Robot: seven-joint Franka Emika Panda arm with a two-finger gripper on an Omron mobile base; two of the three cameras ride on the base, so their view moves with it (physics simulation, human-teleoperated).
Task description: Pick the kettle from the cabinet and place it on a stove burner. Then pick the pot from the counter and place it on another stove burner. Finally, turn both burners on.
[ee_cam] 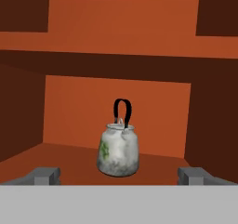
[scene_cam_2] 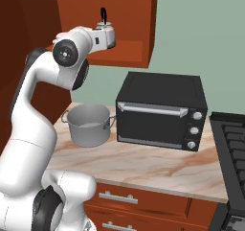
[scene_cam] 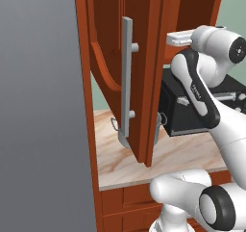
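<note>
The cream-white kettle (ee_cam: pixel 118 151) with a green print and a black arched handle stands upright on the lower shelf of the open reddish-brown cabinet (ee_cam: pixel 116 102). My gripper (ee_cam: pixel 118 175) faces it from the front, a short way off. Its jaws are open wide and nothing is between the fingertips (ee_cam: pixel 44 174). In the right base view my hand reaches into the cabinet (scene_cam_2: pixel 129 14), and the kettle (scene_cam_2: pixel 103 21) peeks out just above it. The grey metal pot (scene_cam_2: pixel 88 124) sits on the marbled counter (scene_cam_2: pixel 143 165) under the cabinet. The stove burners (scene_cam_2: pixel 234 144) lie at the far right.
The cabinet door (scene_cam: pixel 139 82) with its long grey bar handle (scene_cam: pixel 126 82) hangs open on my left, half hiding the pot (scene_cam: pixel 160 125). A black toaster oven (scene_cam_2: pixel 160 110) stands between pot and stove. Wooden drawers (scene_cam_2: pixel 143 201) run below the counter.
</note>
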